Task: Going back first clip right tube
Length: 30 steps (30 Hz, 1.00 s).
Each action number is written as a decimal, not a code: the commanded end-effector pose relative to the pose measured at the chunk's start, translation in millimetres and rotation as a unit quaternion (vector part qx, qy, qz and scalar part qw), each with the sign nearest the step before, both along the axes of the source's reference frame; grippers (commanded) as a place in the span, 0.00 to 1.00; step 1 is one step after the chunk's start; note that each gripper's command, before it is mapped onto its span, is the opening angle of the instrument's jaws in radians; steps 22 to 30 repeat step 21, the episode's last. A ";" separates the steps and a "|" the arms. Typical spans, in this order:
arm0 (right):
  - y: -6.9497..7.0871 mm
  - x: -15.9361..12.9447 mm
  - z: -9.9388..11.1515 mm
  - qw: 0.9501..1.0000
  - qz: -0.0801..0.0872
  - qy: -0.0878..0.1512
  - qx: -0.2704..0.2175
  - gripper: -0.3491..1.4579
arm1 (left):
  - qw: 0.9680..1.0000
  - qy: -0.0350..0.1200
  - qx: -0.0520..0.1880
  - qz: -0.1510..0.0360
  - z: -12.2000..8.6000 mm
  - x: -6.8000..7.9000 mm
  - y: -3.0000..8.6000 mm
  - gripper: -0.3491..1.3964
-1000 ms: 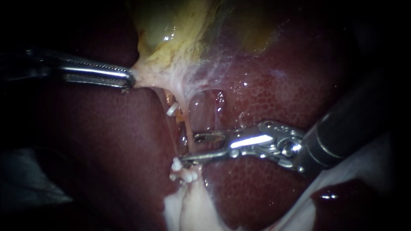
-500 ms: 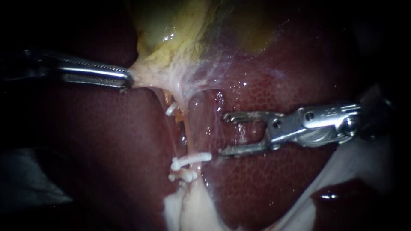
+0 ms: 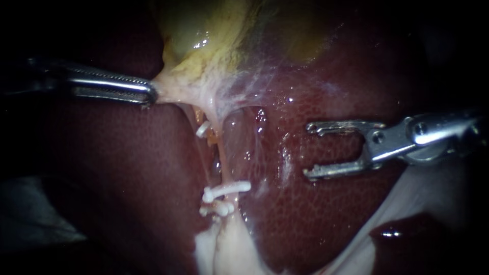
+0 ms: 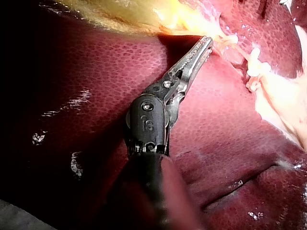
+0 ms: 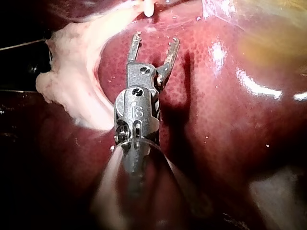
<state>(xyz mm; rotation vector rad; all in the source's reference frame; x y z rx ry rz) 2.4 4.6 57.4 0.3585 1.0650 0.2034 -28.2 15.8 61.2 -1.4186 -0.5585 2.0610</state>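
Lying level above liver [image 3: 316, 219], right instrument [image 3: 307, 150] has pincer wide, empty, near clip [image 3: 227, 189]; left instrument [image 3: 152, 95] clamps gallbladder [image 3: 204, 61].

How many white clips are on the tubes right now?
3. An upper clip just below the gallbladder, a long clip farther down, and a lowest clip directly beneath it. More may be hidden.
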 end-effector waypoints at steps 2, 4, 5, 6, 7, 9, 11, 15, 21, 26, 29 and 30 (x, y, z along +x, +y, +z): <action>0.1 -0.3 -0.3 1.000 -0.003 0.002 -0.002 0.47 | 1.000 0.001 -0.001 -0.001 0.6 -0.2 0.1 0.00; 0.3 -0.5 -0.5 1.000 -0.007 0.005 -0.002 0.47 | 1.000 0.001 -0.002 -0.001 1.4 -0.4 0.2 0.00; 0.3 -0.6 -0.6 1.000 -0.009 0.004 -0.001 0.47 | 1.000 0.001 -0.003 -0.001 1.8 -0.6 0.1 0.00; 0.4 -0.6 -0.7 1.000 -0.011 0.004 -0.003 0.47 | 1.000 0.002 -0.005 -0.001 2.4 -0.7 0.1 0.00; 0.4 -0.6 -0.8 1.000 -0.014 0.005 -0.001 0.47 | 1.000 0.002 -0.006 -0.001 2.9 -0.9 0.0 0.00; 0.4 -0.6 -1.0 1.000 -0.023 0.008 0.001 0.47 | 1.000 0.004 -0.008 -0.002 4.1 -1.4 -0.2 0.00; 0.3 -0.6 -1.0 0.999 -0.033 0.012 0.006 0.47 | 1.000 0.004 -0.012 0.001 5.0 -2.0 -0.2 0.00; 0.2 -0.6 -1.1 0.999 -0.036 0.011 0.006 0.47 | 1.000 0.005 -0.010 0.003 5.8 -2.7 -0.5 0.00; 0.2 -0.6 -1.1 0.999 -0.038 0.012 0.008 0.47 | 1.000 0.005 -0.010 0.003 5.8 -2.7 -0.5 0.00; 0.2 -0.6 -1.1 0.999 -0.038 0.012 0.008 0.47 | 1.000 0.005 -0.010 0.003 5.8 -2.7 -0.5 0.00; 0.2 -0.6 -1.1 0.999 -0.038 0.012 0.008 0.47 | 1.000 0.005 -0.010 0.003 5.8 -2.7 -0.5 0.00; 0.2 -0.6 -1.1 0.999 -0.038 0.012 0.008 0.47 | 1.000 0.005 -0.010 0.003 5.8 -2.7 -0.5 0.00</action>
